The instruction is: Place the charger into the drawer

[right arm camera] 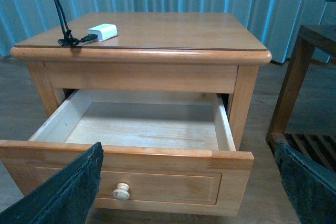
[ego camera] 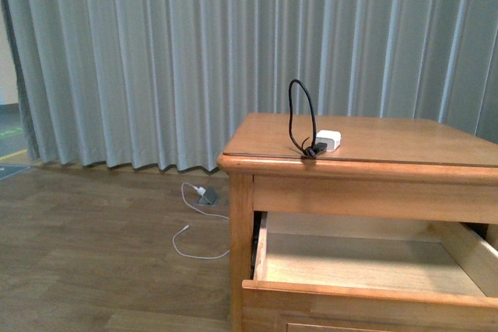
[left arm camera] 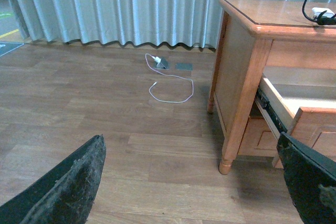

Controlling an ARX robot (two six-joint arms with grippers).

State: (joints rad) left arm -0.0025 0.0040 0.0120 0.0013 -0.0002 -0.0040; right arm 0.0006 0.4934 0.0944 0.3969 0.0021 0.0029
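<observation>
No text, label, brand, number or sign can be read; nothing legible is shown on the charger (right arm camera: pixel 103 31), drawer (right arm camera: pixel 157 184) or counter (right arm camera: pixel 178 30).

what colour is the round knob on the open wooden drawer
The round knob is pale cream, seen best in the right wrist view.

Drawer (ego camera: pixel 366 295): front panel cut by lower edge, right side by right edge, front view; charger (left arm camera: pixel 318 12): cable loop cropped at top, left wrist view; floor adapter (left arm camera: pixel 161 63): too small to identify; side table (right arm camera: pixel 315 35): mostly out of frame; left gripper (left arm camera: pixel 190 171), right gripper (right arm camera: pixel 188 177): fingers run off lower edge.
</observation>
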